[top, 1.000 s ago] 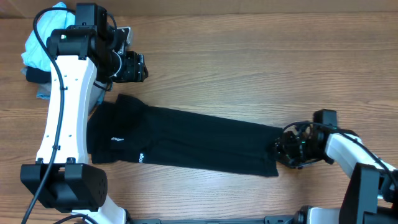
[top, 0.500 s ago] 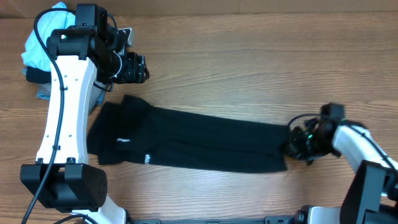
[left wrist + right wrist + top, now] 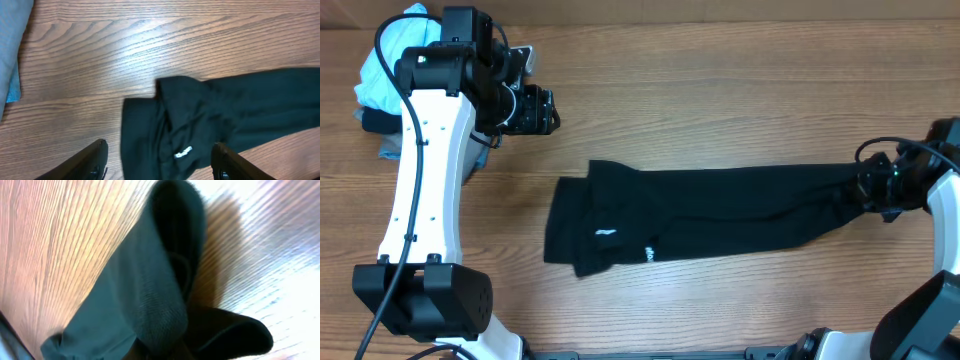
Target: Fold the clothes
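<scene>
Since the right gripper (image 3: pixel 873 186) is clamped tight on one bunched end of the black polo shirt (image 3: pixel 720 210), I'd say the step right now is drawing it out straight. The trick is to pull low and slow, so the fabric slides flat on the worktop (image 3: pixel 720 80) instead of roping up. The left gripper (image 3: pixel 542 110) hangs with its jaws spread, off the cloth, near the shirt's other end. Pinning that end down would probably help. The shirt itself lies mid-worktop as a long narrow strip, wider and rumpled at its left end, where a small white logo (image 3: pixel 606 234) and a white mark (image 3: pixel 648 253) show. It looks like soft, floppy stuff, so expect creases.
</scene>
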Controlling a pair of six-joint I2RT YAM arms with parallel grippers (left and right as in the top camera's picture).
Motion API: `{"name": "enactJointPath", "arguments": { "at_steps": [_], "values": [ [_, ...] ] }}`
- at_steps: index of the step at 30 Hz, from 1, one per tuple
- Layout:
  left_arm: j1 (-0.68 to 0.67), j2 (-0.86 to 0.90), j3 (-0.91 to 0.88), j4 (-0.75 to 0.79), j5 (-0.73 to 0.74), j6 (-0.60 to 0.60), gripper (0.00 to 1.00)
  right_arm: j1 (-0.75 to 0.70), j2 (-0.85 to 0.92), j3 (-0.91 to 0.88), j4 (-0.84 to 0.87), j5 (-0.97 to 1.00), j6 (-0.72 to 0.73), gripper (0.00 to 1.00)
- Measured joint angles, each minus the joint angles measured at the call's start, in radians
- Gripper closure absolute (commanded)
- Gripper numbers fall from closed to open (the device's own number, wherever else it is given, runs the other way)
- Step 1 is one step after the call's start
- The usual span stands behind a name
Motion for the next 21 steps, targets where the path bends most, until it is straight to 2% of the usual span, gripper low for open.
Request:
{"name": "enactJointPath", "arguments": {
  "at_steps": [4,8,18,21],
  "values": [
    [0.000,0.000,0.000,0.003,0.013,0.000,0.32,0.098,0.000,0.000,-0.005,-0.016,-0.012,0.96],
    [0.000,0.000,0.000,0.008,0.027,0.001,0.32,0.269,0.000,0.000,0.000,-0.020,0.000,0.96],
    [0.000,0.000,0.000,0.008,0.039,0.001,0.31,0.648,0.011,0.000,0.054,0.050,0.170,0.96],
    [0.000,0.000,0.000,0.008,0.039,0.001,0.31,0.714,0.032,0.000,0.061,0.069,0.205,0.96]
  ]
}}
